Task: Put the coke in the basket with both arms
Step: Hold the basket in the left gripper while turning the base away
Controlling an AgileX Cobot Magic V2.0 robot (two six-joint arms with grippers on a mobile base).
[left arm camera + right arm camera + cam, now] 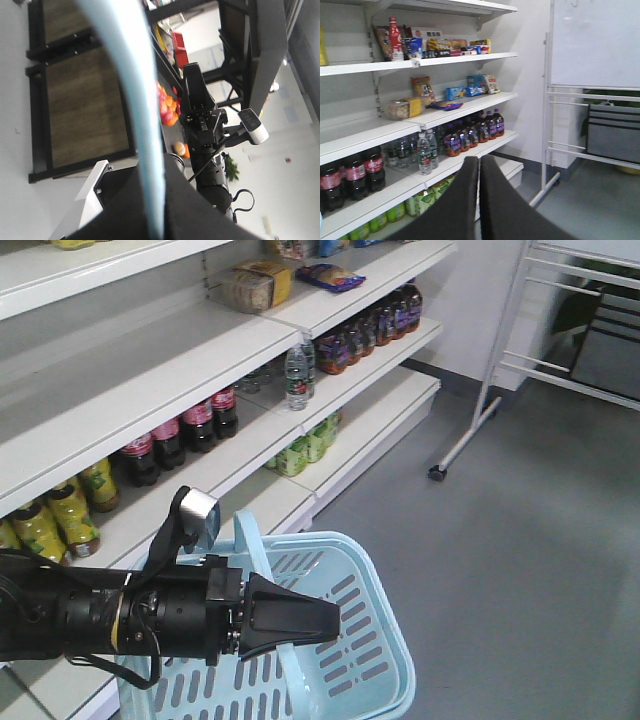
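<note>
The left gripper is pinched on the basket's blue strap handle, which runs up between its fingers in the left wrist view. This grip seems meant to hang the basket in front of the robot, mouth up, so that a bottle can be lowered in. The left gripper itself shows in the front view.

The right gripper is pressed together with nothing in it, its 2 fingers touching along their length in the right wrist view. It reaches out level and points along the aisle rather than at the shelves.

The coke bottles stand upright in a row on a middle shelf, red labels facing out, well apart from both grippers. By my judgement the pick has not begun: the right arm would need to turn toward that shelf and spread its fingers before it can take 1 bottle.
</note>
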